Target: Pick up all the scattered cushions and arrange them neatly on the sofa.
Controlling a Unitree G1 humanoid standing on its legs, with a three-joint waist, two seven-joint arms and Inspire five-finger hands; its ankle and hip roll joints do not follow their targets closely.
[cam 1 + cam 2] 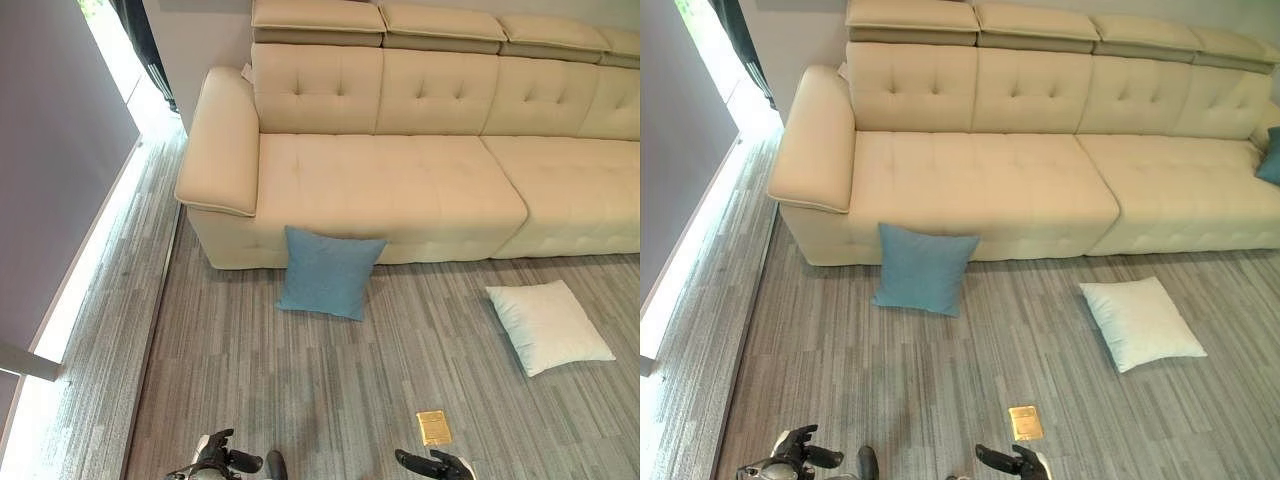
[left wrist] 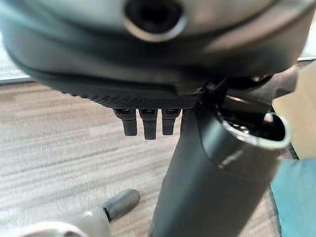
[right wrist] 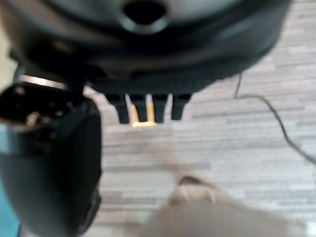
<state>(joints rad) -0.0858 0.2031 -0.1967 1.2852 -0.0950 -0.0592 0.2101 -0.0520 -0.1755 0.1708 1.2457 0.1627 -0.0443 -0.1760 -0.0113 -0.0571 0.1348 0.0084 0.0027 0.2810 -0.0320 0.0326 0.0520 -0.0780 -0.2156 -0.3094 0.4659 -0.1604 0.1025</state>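
Observation:
A blue cushion (image 1: 328,272) stands tilted on the floor, leaning against the front of the cream sofa (image 1: 400,185). A white cushion (image 1: 548,325) lies flat on the floor to the right, a little in front of the sofa. Another blue cushion (image 1: 1271,157) rests on the sofa seat at the far right. My left hand (image 1: 232,460) and right hand (image 1: 430,464) hang low near me, far from both floor cushions. Both are open and hold nothing; in the wrist views the left fingers (image 2: 145,126) point at bare floor, and the small golden object shows between the right fingers.
A small flat golden object (image 1: 433,427) lies on the grey striped floor (image 1: 300,380) close to my right hand. A grey wall (image 1: 50,150) with a bright strip along its foot runs down the left. A dark curtain (image 1: 140,40) hangs at the back left.

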